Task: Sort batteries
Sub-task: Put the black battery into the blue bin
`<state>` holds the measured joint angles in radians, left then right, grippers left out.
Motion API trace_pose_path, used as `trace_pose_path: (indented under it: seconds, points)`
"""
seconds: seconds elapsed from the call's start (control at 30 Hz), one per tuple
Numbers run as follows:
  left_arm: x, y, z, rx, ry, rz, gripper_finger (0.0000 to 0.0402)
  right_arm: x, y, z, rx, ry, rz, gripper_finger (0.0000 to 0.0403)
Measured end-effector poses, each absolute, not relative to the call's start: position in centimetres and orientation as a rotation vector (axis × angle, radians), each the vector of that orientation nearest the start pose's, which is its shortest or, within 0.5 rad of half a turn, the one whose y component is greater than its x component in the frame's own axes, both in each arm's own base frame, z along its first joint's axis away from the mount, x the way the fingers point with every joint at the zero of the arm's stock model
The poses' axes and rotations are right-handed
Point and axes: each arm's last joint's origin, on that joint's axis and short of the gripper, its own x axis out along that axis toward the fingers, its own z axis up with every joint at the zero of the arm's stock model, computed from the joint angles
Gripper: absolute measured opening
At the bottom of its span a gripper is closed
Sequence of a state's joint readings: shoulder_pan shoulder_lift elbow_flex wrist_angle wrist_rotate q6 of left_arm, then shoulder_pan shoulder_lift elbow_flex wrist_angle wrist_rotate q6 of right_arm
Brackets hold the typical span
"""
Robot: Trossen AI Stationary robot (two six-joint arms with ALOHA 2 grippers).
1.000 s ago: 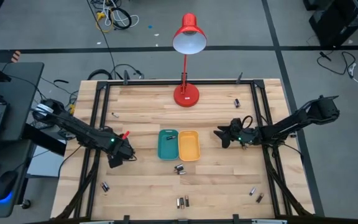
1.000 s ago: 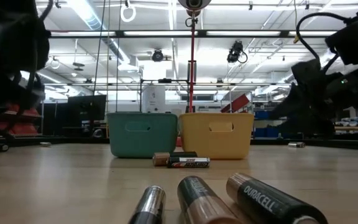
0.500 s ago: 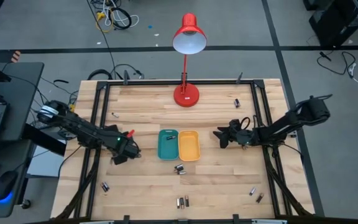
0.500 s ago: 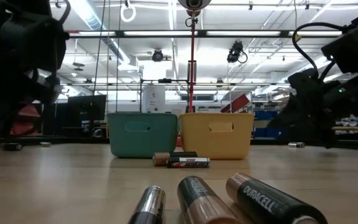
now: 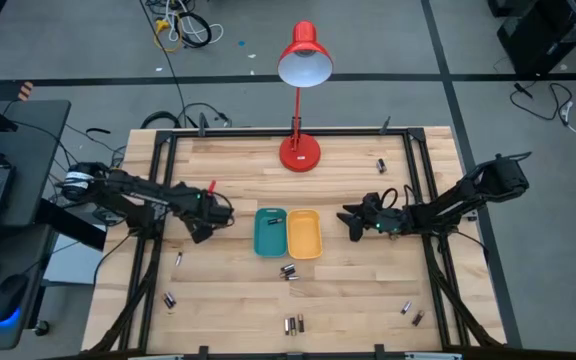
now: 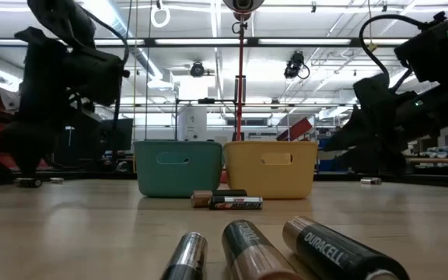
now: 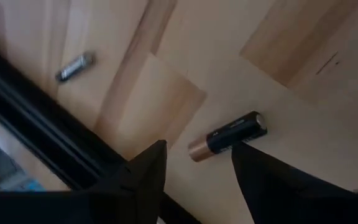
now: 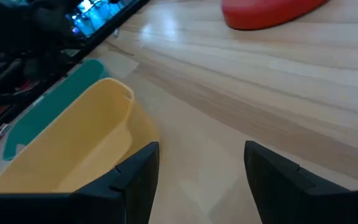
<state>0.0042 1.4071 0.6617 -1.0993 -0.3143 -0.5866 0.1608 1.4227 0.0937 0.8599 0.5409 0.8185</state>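
Batteries lie scattered on the wooden table. One is left of the trays (image 5: 178,258) and shows black with a copper end (image 7: 229,134) in the left wrist view. A pair (image 5: 288,270) lies just in front of the trays, and several (image 5: 294,323) lie by the near edge. My left gripper (image 5: 201,230) (image 7: 199,163) hangs open above the table, left of the teal tray (image 5: 269,232), with nothing between its fingers. My right gripper (image 5: 351,219) (image 8: 201,152) stands open and empty, right of the yellow tray (image 5: 304,233).
A red desk lamp (image 5: 299,152) stands at the far middle. More batteries lie at the near left (image 5: 168,298), near right (image 5: 410,312) and far right (image 5: 380,165). Black frame rails (image 5: 153,250) run along both sides of the table. Bare wood lies between the trays and the lamp.
My left gripper has swung toward the table's far edge and right, toward the teal tray, rolling as it went. A battery now shows on the table where the gripper stood a second ago.
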Motion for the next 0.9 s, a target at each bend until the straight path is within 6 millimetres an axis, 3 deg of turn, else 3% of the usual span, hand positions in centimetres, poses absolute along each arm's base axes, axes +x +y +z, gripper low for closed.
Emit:
trace_pose_path:
  seconds: [0.27, 0.5, 0.63, 0.9]
  points:
    - [17.7, 2.2, 14.6, -0.142, 1.672, 0.708, 0.0237, 18.0, 1.8, 9.9, 0.6, 0.276, -0.504, 0.0216]
    - [17.6, 2.4, 13.1, -0.159, 1.744, 0.71, 0.024, 18.0, 2.0, 9.9, 0.588, 0.29, -0.492, 0.0215]
    - [17.9, 2.4, 12.6, -0.161, 1.748, 0.688, 0.0215, 17.9, 2.1, 9.8, 0.584, 0.296, -0.487, 0.0213]
    - [18.6, 2.4, 12.9, -0.2, 1.723, 0.692, 0.0119, 17.9, 2.1, 9.6, 0.56, 0.323, -0.483, 0.0201]
